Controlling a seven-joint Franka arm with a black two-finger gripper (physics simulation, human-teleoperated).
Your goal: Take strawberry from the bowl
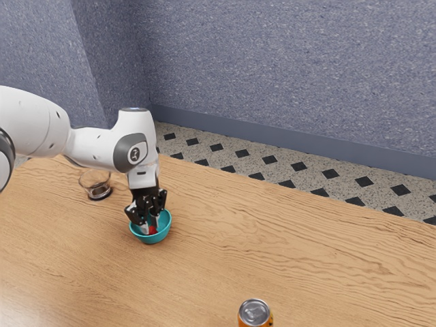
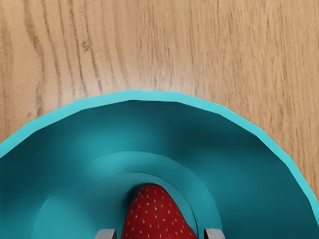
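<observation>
Strawberry [image 2: 155, 214] sits inside the teal bowl [image 2: 149, 95], low near its floor. Your gripper [image 1: 150, 227] is down in the bowl at the strawberry; can't tell whether its jaws are spread or pinching it. Bowl's upright on the wood table [image 1: 204, 272]. Clear glass [image 1: 97, 191] near it, toward the exterior view's left. Orange can [image 1: 255, 313] well apart, exterior view's lower edge.
</observation>
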